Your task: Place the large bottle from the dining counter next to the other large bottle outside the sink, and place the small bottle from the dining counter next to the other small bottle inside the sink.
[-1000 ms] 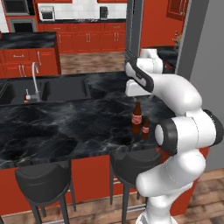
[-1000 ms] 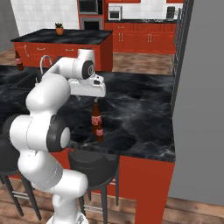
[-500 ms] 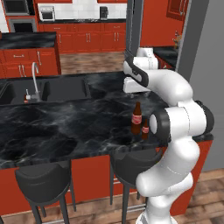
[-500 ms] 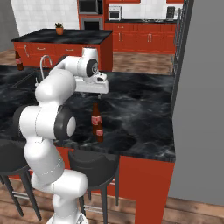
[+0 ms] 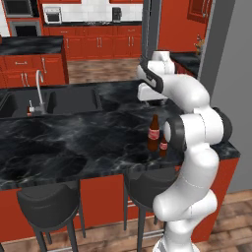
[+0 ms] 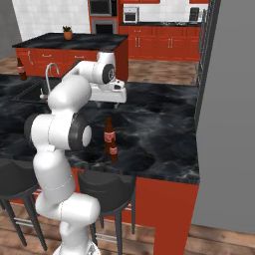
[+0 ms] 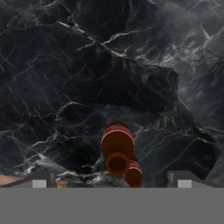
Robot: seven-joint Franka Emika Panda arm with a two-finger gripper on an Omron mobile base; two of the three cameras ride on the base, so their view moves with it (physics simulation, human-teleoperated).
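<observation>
On the black marble dining counter [image 5: 74, 142] stand a large brown bottle [image 5: 153, 132] with a red label and a small bottle [image 5: 163, 146] close by its right side. They appear again as the large bottle [image 6: 108, 133] and small bottle [image 6: 113, 149]. My gripper [image 6: 107, 103] hangs open above and just behind them, holding nothing. In the hand view I look straight down on the large bottle's mouth [image 7: 117, 151] and the small bottle [image 7: 133, 173], both near my gripper [image 7: 111, 180]. The black sink [image 5: 74, 98] with its silver tap [image 5: 39, 88] lies at the far left.
Another brown bottle [image 6: 21, 68] stands at the far left beyond the sink. Black bar stools [image 5: 49, 202] [image 5: 152, 182] line the counter's near edge. A grey wall [image 6: 229, 99] rises close on the right. Red cabinets [image 5: 98, 44] run along the back.
My elbow has drawn in and risen while the hand crept slightly over the bottles. The jaws stay open and both bottles have not moved.
</observation>
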